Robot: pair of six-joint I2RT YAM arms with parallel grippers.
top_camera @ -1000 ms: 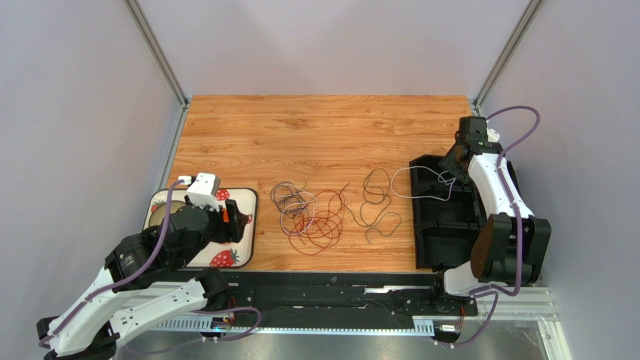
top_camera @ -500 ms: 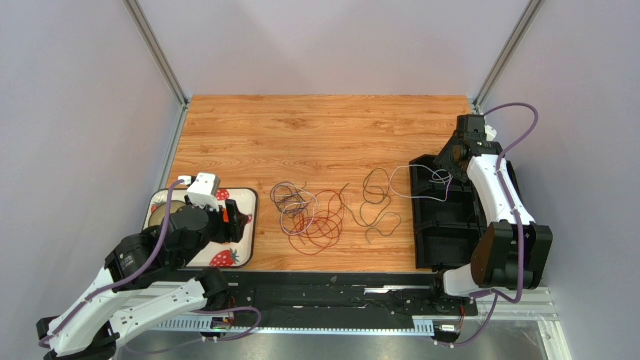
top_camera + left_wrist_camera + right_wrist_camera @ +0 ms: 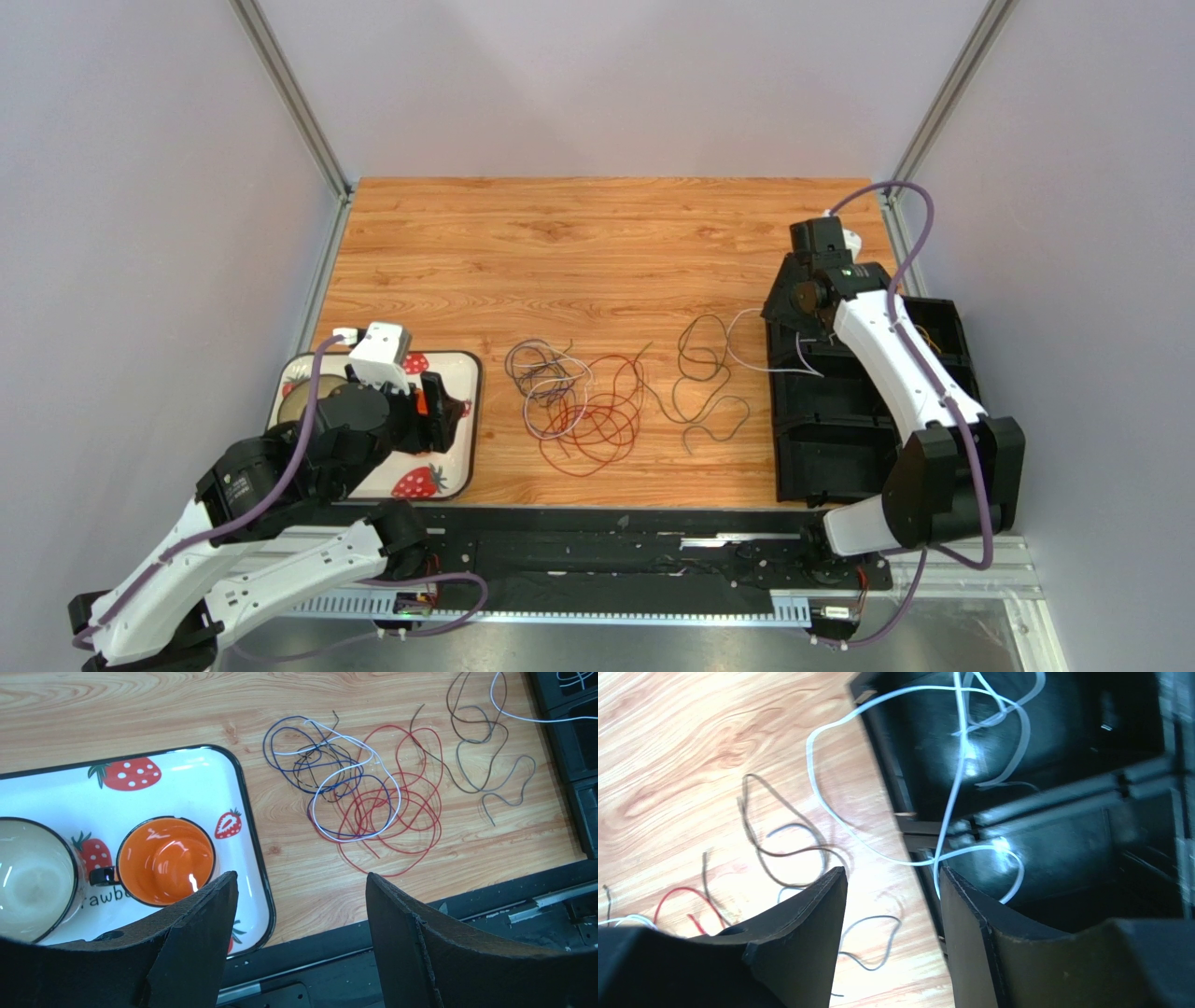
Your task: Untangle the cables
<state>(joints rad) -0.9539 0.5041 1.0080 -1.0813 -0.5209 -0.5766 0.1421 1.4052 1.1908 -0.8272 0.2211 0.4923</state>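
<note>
On the wooden counter (image 3: 561,252) lie tangled thin red, blue and white cables (image 3: 358,798); one white cable (image 3: 959,777) trails into a black plastic tray (image 3: 821,462). The left gripper (image 3: 302,882) and right gripper (image 3: 891,875) both gape, empty.

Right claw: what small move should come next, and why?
Probably reach for the white cable: the right claw is open and empty, the white cable drapes into the black tray, and the grey one lies loose beside it.
</note>
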